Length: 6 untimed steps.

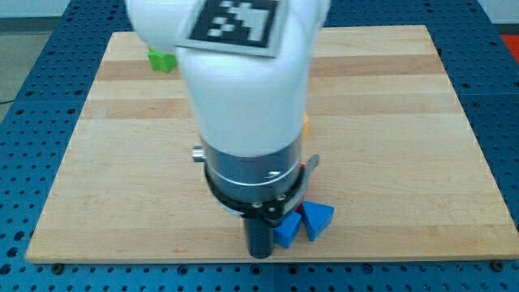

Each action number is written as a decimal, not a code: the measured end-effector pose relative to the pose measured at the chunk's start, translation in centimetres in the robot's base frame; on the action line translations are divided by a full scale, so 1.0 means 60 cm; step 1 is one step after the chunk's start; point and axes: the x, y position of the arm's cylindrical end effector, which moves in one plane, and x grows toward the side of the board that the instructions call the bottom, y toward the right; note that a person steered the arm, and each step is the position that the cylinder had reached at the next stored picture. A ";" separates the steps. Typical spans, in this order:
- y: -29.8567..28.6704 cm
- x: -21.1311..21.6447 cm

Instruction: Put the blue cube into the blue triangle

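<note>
Tip [259, 255] down at the view's bottom, near the front edge of the wooden board [405, 162]. No gripper on this rig, so no jaw state to report; plain dark rod, holding nothing.

Blue cube [285, 230] just to the view's right of tip, touching or nearly so; exact contact can't be confirmed, rod overlaps cube's left edge. Blue triangle [317, 221] one step further to the view's right of tip, meeting cube only near the top, faces open into a V-shaped gap toward the front. Small red block [299, 210] peeking out just above the cube/triangle seam, up and to the right of tip; shape not readable, mostly hidden behind arm body.

Arm housing [243, 97] w/ black-and-white marker tag [235, 20] fills centre of view above tip, blocks a big part of board. Metal collar and black ring directly above tip.

Sliver of orange/yellow block [306, 124] at right edge of arm housing, well above tip; shape can't tell. Green block [161, 60] far up and to the view's left of tip, well apart from everything else, partly cut off by arm; shape unclear.

Board sits on blue perforated table [32, 97], visible all round.
</note>
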 end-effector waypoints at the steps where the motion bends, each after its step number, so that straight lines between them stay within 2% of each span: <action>1: 0.000 -0.018; 2: -0.010 -0.017; 3: -0.085 -0.028; 5: -0.104 -0.055; 6: -0.139 -0.097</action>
